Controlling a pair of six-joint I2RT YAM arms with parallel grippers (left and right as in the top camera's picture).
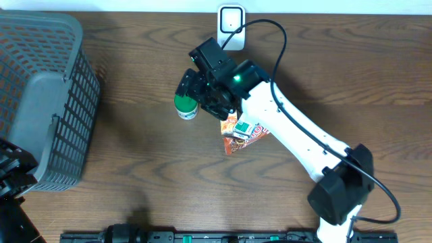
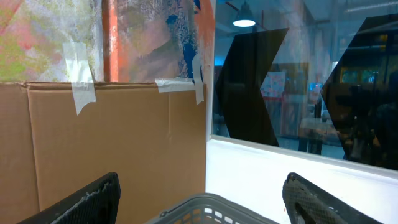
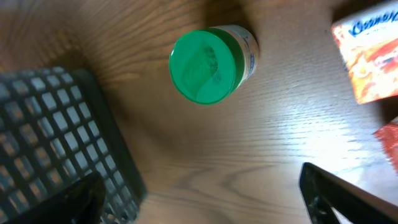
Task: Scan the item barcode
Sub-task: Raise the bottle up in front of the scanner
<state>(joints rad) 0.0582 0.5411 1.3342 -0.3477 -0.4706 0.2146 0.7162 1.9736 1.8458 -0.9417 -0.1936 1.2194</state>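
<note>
A small white jar with a green lid [image 1: 186,106] stands on the wooden table, seen from above in the right wrist view [image 3: 211,62]. My right gripper [image 1: 196,91] hovers over it, open, its fingers [image 3: 339,196] wide apart and clear of the jar, with nothing held [image 3: 205,199]. An orange snack packet [image 1: 243,131] lies just right of the jar [image 3: 370,59]. No barcode shows on either. A white scanner [image 1: 231,19] sits at the table's back edge. My left gripper [image 1: 13,179] is held high at the left, open and empty [image 2: 202,205].
A grey plastic basket [image 1: 40,101] takes up the left of the table; its mesh wall [image 3: 50,124] is close to the jar and its rim [image 2: 249,214] lies under my left gripper. A black cable [image 1: 283,40] loops from the right arm.
</note>
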